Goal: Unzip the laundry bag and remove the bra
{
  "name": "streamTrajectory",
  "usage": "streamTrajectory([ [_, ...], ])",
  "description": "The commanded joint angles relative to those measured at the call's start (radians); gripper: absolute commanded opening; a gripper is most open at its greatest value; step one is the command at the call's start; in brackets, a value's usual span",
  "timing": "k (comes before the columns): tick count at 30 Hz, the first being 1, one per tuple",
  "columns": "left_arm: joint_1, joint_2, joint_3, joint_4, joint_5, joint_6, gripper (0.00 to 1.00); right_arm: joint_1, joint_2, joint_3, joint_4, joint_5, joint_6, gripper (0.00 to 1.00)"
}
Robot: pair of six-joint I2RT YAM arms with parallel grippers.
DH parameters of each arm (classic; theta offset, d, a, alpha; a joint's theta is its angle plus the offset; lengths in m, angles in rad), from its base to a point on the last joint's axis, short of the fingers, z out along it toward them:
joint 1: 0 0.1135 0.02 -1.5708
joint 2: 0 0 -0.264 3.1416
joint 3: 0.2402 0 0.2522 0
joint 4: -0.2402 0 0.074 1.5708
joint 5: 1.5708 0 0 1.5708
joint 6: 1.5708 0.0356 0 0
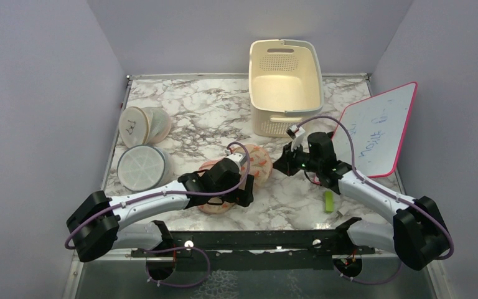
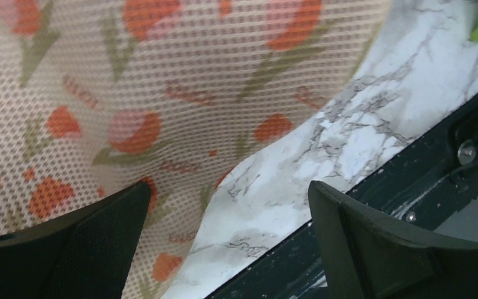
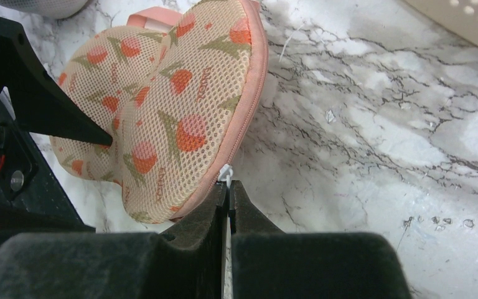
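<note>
1. Right gripper point(image 3: 229, 190) fingers fill the bottom of the right wrist view, pressed together on a small white zip pull point(image 3: 226, 172) at the pink edge of the laundry bag point(image 3: 162, 106).
2. From above, the laundry bag point(image 1: 260, 163) is bent between the two grippers, its right side held up off the marble table, on the near side of the cream basket point(image 1: 284, 118). The left arm's wrist hides most of it there, so only its right lobe and a near sliver show.
3. What is inside the bag cannot be made out through the printed mesh. How far the zip is open cannot be made out either.
4. In the left wrist view the left gripper point(image 2: 227, 187) is spread wide, one finger over the mesh and the other over bare marble near the black rail point(image 2: 373, 205). Contact is unclear there. The right wrist view shows a black finger point(image 3: 37, 93) with its tip on the bag's narrow middle.
5. Seen from above, the left gripper point(image 1: 239, 187) sits low on an arm reaching forward and rightward. The right gripper point(image 1: 283, 165) points leftward at the bag's right edge.
6. A green piece point(image 1: 328, 201) lies by the right arm, cut off at the corner of the left wrist view. A whiteboard point(image 1: 373, 131) leans at the right, and round white mesh cases point(image 1: 140, 167) sit at the left.
</note>
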Motion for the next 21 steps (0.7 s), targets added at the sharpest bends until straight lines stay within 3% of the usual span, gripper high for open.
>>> streamTrajectory([
  [1, -0.006, -0.008, -0.047, -0.005, -0.096, -0.158, 0.95, -0.002, -0.051, -0.040, 0.028, 0.016, 0.025, 0.01],
  [6, 0.023, 0.067, -0.063, 0.020, -0.134, -0.141, 0.99, -0.002, -0.062, -0.050, 0.019, -0.046, 0.024, 0.01],
  [12, 0.184, 0.165, -0.064, 0.111, -0.090, -0.036, 0.99, -0.001, -0.028, -0.092, 0.067, -0.173, 0.056, 0.01],
  [16, 0.276, 0.258, -0.006, 0.147, -0.093, 0.065, 0.99, 0.014, 0.010, -0.103, 0.077, -0.204, 0.061, 0.01],
  [21, 0.316, 0.353, 0.127, 0.102, -0.135, 0.209, 0.96, 0.066, 0.036, -0.082, 0.063, -0.181, 0.048, 0.01],
])
